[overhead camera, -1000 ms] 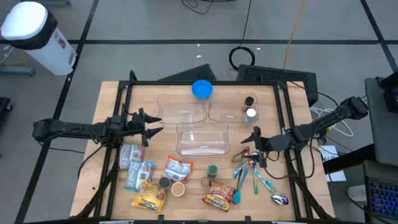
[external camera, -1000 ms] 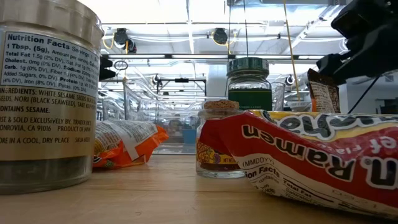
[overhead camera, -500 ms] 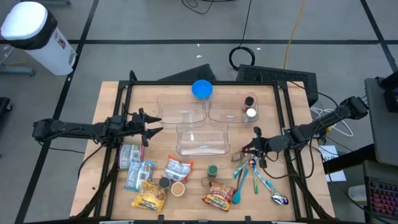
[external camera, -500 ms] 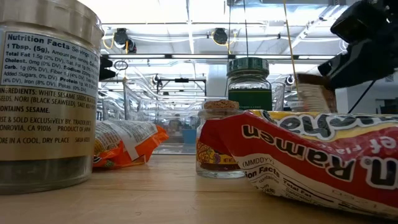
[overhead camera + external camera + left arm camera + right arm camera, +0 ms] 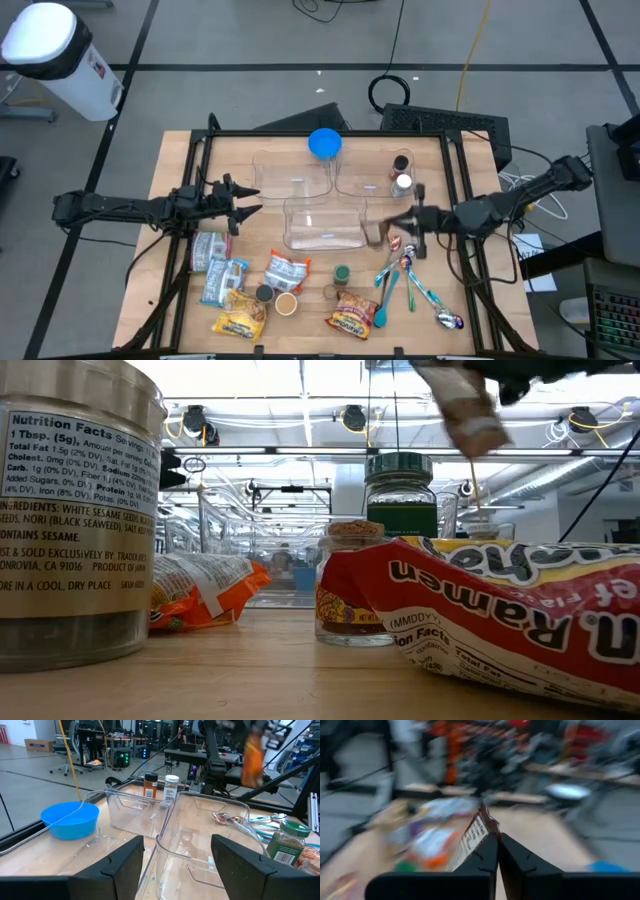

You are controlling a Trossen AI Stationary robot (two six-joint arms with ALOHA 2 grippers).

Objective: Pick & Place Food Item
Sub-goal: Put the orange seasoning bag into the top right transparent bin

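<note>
The food item is a small brown packet (image 5: 379,236) with white print. It hangs in the air at the right end of the near clear bin (image 5: 325,223), and my right gripper (image 5: 396,222) is shut on it. It also shows high up in the low view, the packet (image 5: 466,408), and far off in the left wrist view, the packet (image 5: 251,754). My left gripper (image 5: 247,203) waits open at the table's left, level, its fingers pointing at the clear bins (image 5: 200,840). My right gripper pinches one end of the packet (image 5: 478,829) between its two fingertips (image 5: 487,851), coming level from the table's right. The packet sticks out edge-on past the fingers. It hangs tilted and lifted clear of the table (image 5: 470,420).
Two more clear bins (image 5: 292,178) stand at the back beside a blue bowl (image 5: 324,144) and two spice jars (image 5: 402,174). Spoons (image 5: 412,282) lie below my right gripper. Ramen packs (image 5: 350,316), snack bags (image 5: 222,282) and small jars (image 5: 341,272) crowd the near edge.
My right gripper has shut on the packet, risen and tipped up to level, drifting a little toward the table's back. The packet has left the table and now hangs clear, high in the low view.
</note>
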